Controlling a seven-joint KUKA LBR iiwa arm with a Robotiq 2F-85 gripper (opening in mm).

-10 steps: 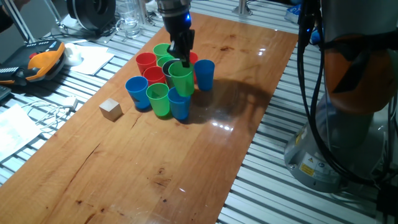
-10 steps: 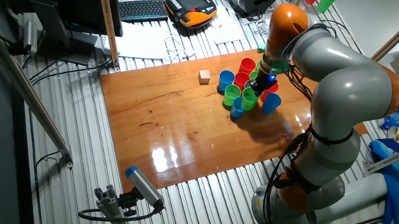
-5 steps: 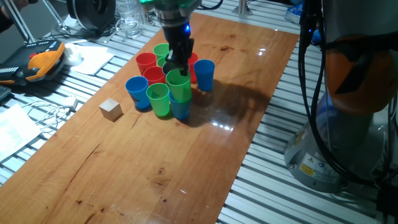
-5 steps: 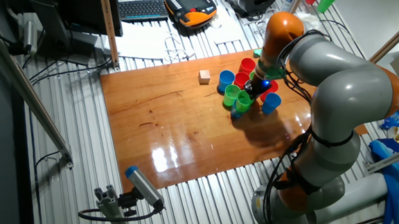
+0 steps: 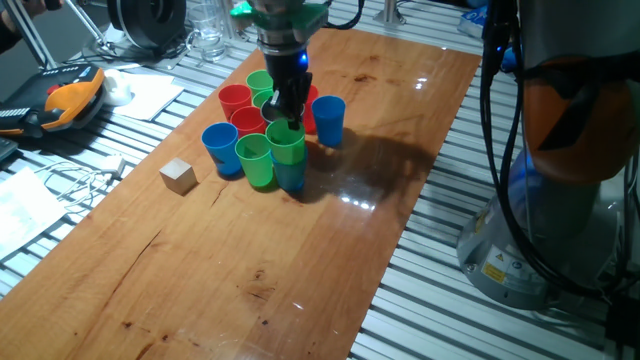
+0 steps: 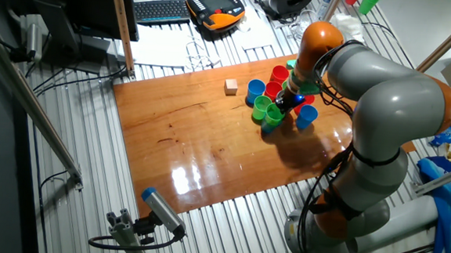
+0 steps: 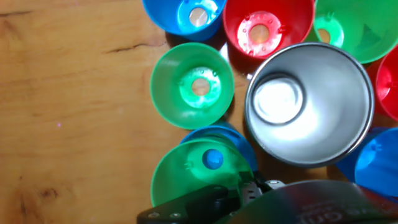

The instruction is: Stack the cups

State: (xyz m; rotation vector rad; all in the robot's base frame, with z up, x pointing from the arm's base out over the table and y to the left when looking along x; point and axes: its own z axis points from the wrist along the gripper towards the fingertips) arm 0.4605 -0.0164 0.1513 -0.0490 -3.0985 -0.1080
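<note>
My gripper (image 5: 286, 112) is shut on the rim of a green cup (image 5: 286, 141), which sits nested in a blue cup (image 5: 291, 176) at the front of the cluster. Around it stand a green cup (image 5: 254, 159), a blue cup (image 5: 220, 148), red cups (image 5: 236, 99), another green cup (image 5: 261, 80) and a blue cup (image 5: 328, 119). In the hand view the held green cup (image 7: 193, 171) lies over the blue cup (image 7: 221, 135), right beside the shiny steel cup (image 7: 308, 102) and a free green cup (image 7: 193, 84). The gripper (image 6: 285, 101) also shows in the other fixed view.
A small wooden cube (image 5: 179, 176) sits on the wooden table (image 5: 300, 270) left of the cups. An orange teach pendant (image 5: 70, 100), cables and papers lie off the table's left edge. The robot base (image 5: 560, 200) stands to the right.
The gripper has moved down and slightly left with the green cup, setting it down into the blue cup at the front of the cluster.
</note>
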